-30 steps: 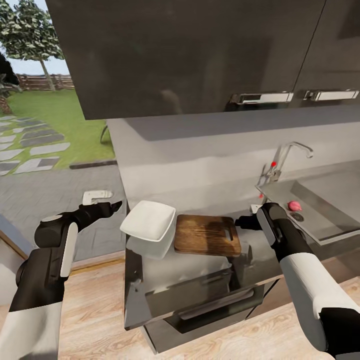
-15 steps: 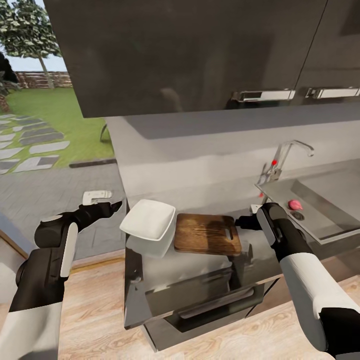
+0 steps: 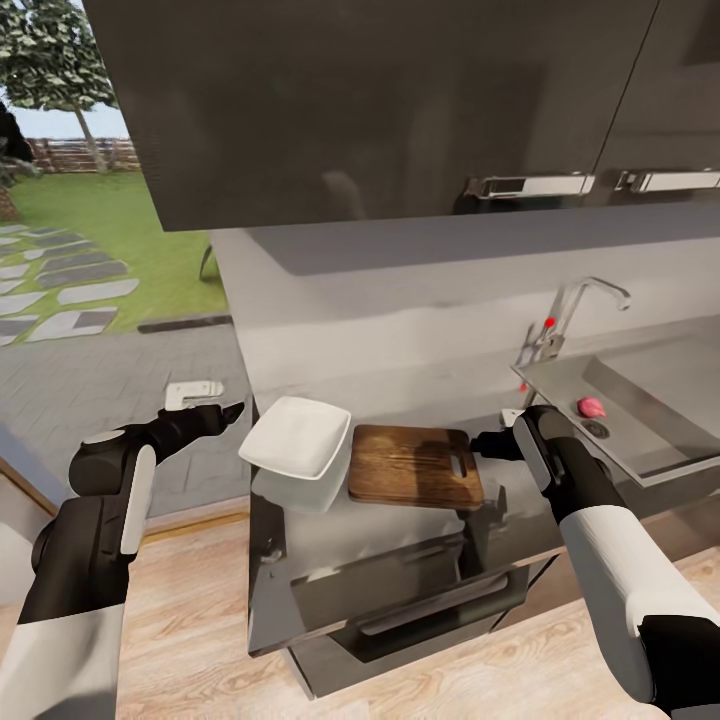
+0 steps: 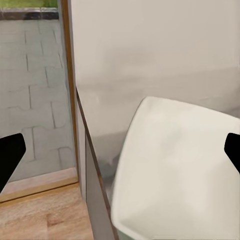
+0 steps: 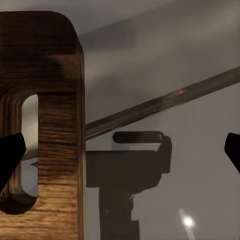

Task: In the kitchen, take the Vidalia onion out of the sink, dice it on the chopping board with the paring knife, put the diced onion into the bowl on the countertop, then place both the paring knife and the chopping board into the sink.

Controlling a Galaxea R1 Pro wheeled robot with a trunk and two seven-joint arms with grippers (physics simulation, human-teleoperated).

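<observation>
The pinkish Vidalia onion lies in the steel sink beside the drain. On the grey countertop the dark wooden chopping board lies flat, and the white bowl stands to its left. My right gripper is open just off the board's slotted end; the right wrist view shows that end of the chopping board close up. My left gripper is open beside the bowl, holding nothing. The paring knife is hidden.
A curved chrome tap with a red knob stands behind the sink. Dark wall cabinets hang low over the counter. The oven front sits under the board. A glass door at the left faces a paved yard.
The head view has drifted very slightly. Both arms, the board, the bowl and the onion stand as before.
</observation>
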